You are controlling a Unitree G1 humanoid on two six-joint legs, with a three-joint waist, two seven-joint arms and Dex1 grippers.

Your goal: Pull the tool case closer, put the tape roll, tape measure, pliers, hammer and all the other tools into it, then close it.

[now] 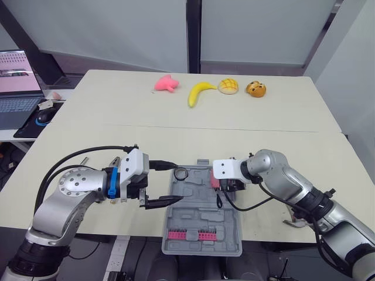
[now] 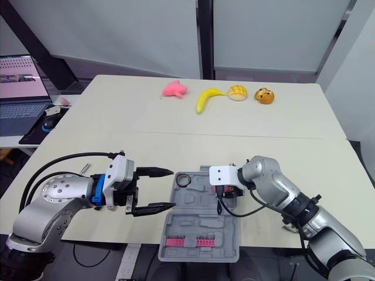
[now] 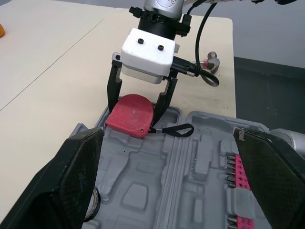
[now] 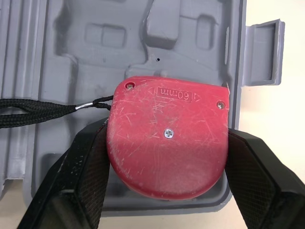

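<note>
Red tape measure [image 4: 167, 143] is clamped between the right fingers [image 4: 81, 176] and held at a corner recess of the open grey tool case [image 1: 199, 221]. The left fingers [image 2: 153, 172] are spread, empty, beside the case. Placement is judged underway; seating and release are required next.

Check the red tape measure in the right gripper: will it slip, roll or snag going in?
Likely rigid and heavy for its size: the tape measure has a hard screwed shell, undeformed in the right gripper. Flat faces suggest it won't roll. Its floppy strap trails across the tool case and may snag.
</note>
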